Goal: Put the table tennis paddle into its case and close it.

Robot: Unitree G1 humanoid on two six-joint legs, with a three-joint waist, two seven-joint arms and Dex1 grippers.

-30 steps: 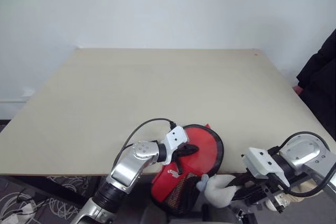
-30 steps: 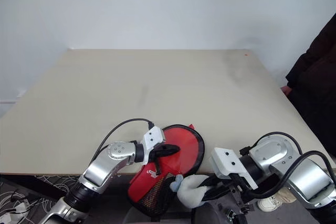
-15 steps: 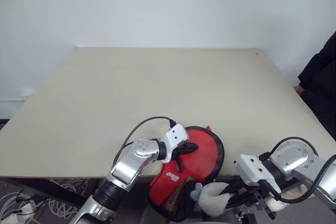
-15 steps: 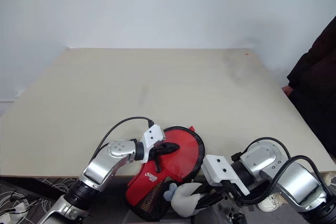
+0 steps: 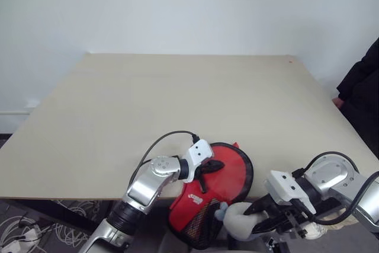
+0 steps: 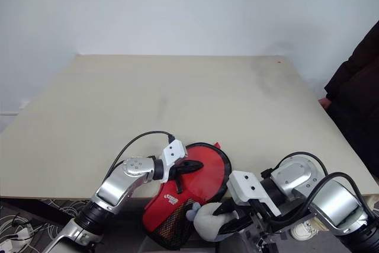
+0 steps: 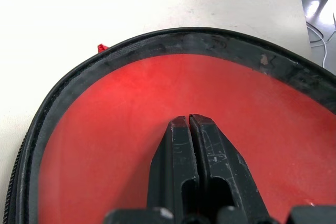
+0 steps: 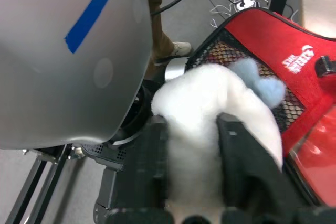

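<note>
The case (image 5: 190,203) lies at the table's front edge, its round end on the table and its red-and-mesh handle end hanging over. The table tennis paddle (image 5: 232,170) shows red through the clear side, inside the black zip rim (image 7: 79,72). My left gripper (image 5: 220,168) is shut, its tips pressed on that clear side (image 7: 188,120). Below the edge, my right gripper (image 5: 251,220) has its fingers (image 8: 239,145) on both sides of a white wad of cloth (image 8: 210,98) with a pale blue tuft, right beside the case's mesh end (image 8: 247,56).
The pale table (image 5: 177,99) stretches bare beyond the case to a white wall. A person's dark sleeve (image 5: 362,84) stands at the table's right side. Cables (image 5: 23,229) lie on the floor at the left, below the table.
The right gripper's fingers have spread wider around the wad, which now looks rounder and sits a little lower and closer to the case. The left gripper and case have stayed put.
</note>
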